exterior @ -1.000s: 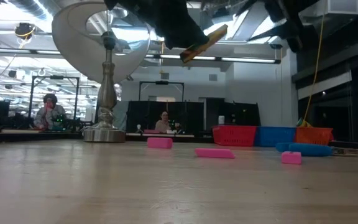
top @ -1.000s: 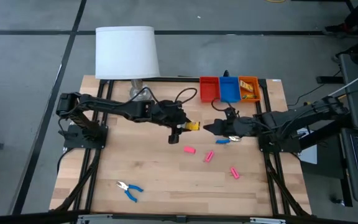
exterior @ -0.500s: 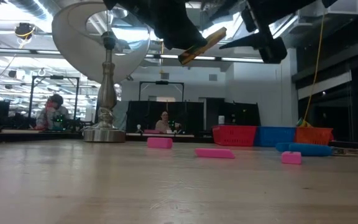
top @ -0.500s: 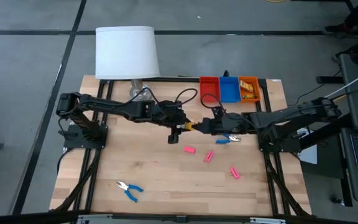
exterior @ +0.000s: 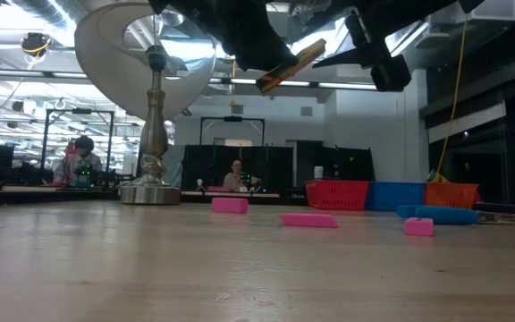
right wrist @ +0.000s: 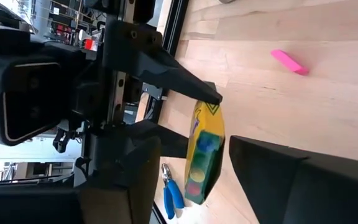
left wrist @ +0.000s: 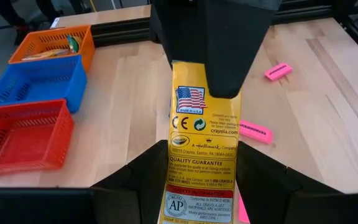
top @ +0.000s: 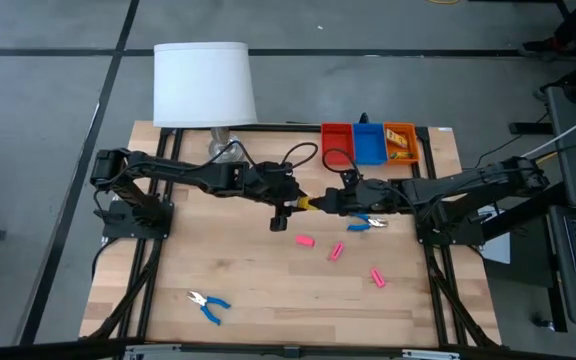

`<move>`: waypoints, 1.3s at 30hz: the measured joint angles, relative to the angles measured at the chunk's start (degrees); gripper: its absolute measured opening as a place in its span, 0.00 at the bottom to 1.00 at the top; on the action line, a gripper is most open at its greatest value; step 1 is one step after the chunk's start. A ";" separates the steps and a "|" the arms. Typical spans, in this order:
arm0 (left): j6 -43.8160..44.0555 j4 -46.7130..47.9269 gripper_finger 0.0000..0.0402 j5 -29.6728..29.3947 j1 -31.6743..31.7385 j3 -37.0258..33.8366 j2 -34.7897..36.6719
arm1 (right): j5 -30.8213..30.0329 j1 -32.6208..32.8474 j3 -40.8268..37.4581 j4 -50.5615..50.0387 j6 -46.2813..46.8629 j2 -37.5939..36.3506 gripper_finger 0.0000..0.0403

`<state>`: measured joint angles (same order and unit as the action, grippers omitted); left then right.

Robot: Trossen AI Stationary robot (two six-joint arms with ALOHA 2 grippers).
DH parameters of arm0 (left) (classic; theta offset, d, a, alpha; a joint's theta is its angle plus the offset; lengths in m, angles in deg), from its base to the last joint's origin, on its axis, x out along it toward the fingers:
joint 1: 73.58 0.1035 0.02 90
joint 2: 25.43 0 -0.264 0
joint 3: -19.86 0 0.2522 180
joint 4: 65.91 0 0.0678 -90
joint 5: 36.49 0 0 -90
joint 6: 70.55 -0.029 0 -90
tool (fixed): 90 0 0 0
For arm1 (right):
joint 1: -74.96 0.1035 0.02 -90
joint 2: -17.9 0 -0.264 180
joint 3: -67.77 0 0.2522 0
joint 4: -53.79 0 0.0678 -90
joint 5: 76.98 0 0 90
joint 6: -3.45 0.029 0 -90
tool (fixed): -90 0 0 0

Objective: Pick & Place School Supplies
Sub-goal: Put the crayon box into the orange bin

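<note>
- Yellow crayon box (left wrist: 202, 162) hangs above the table near the red tray (top: 336, 142), clamped in our left gripper (top: 286, 207).
- We judge it light, stiff cardboard, easily crushed.
- Right gripper (right wrist: 188, 177) straddles its free end, fingers apart, not yet pinching.

We are in a robotics lab or open workshop: ceiling strip lights (exterior: 356, 87) upper left and centre of the low view, seated people at equipment-laden benches (exterior: 74, 165) at left, grey tiled floor (top: 48, 90) around the wooden table (top: 268, 290).
</note>
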<state>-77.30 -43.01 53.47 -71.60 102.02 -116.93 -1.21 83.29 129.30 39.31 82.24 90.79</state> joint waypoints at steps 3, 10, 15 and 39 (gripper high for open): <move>-0.02 -0.40 0.43 -0.06 0.00 0.00 0.00 | 0.45 -0.02 -0.04 0.40 0.00 1.22 0.46; 0.24 -0.39 0.43 -0.16 0.00 0.00 0.02 | 1.81 -0.02 -0.02 3.85 0.04 3.87 0.43; 0.53 -0.41 0.43 -0.45 0.00 0.00 0.02 | 1.41 -0.02 -0.02 4.64 -0.59 3.86 0.35; 1.23 8.78 0.49 -10.47 -6.64 0.02 7.25 | 0.05 -0.47 0.02 4.99 -2.80 3.82 0.11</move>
<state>-76.07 -34.23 43.00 -78.25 102.04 -109.68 -1.17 82.83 129.32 44.30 79.43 94.61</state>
